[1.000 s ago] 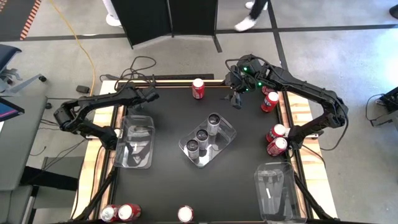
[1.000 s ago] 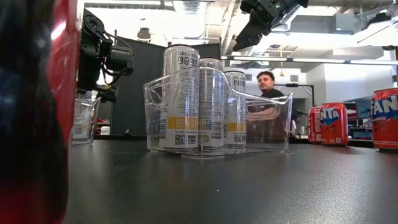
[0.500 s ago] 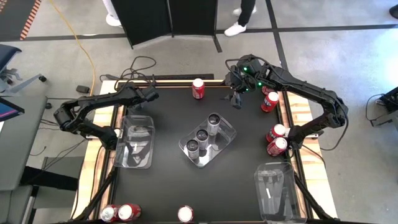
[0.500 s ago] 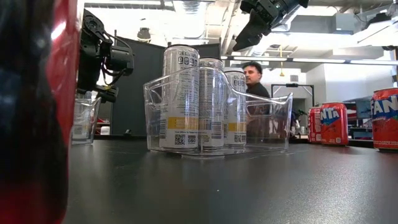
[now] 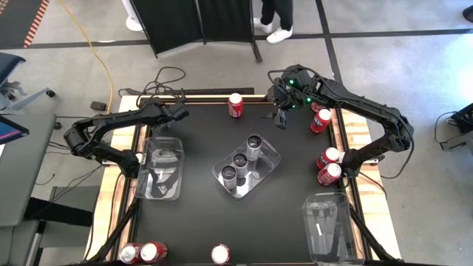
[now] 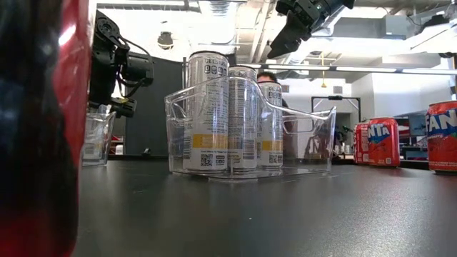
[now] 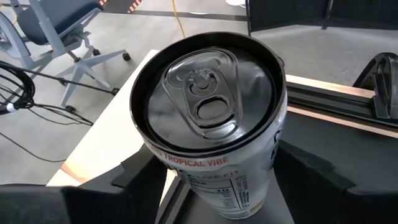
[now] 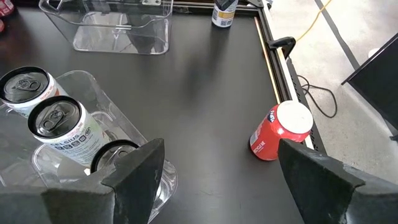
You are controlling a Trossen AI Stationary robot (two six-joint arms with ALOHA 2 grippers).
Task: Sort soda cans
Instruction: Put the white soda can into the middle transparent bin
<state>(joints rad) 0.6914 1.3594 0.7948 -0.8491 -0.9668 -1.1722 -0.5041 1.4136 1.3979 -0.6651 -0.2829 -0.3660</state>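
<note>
A silver soda can with a dark top [image 7: 211, 106] stands at the table's far left corner, also in the right wrist view [image 8: 224, 14]. My left gripper [image 5: 181, 113] is around it and hides it from above. Three more silver cans [image 5: 240, 160] stand in the clear centre tray [image 5: 270, 157]. One red can [image 5: 235, 105] stands at the far edge. My right gripper [image 5: 281, 118] hangs open high above the table's far right part, touching nothing, with the red can [image 8: 281, 132] below it. My left gripper has the silver can's side wall, below the rim [image 7: 275, 155], between its two fingers, one on each side. The fingers come slanting down from the table's left. The can stands upright with its base on the table [image 8: 222, 25].
Empty clear trays sit at the left [image 5: 161, 168] and the near right [image 5: 325, 225]. Red cans stand along the right edge [image 5: 320, 120], [image 5: 329, 165] and the near edge [image 5: 140, 253], [image 5: 220, 254]. A red can fills the low view's left side [image 6: 43, 128].
Neither arm has visibly moved. A person beyond the table's far side has walked across the room, and in the low view now stands behind the centre tray's cans.
</note>
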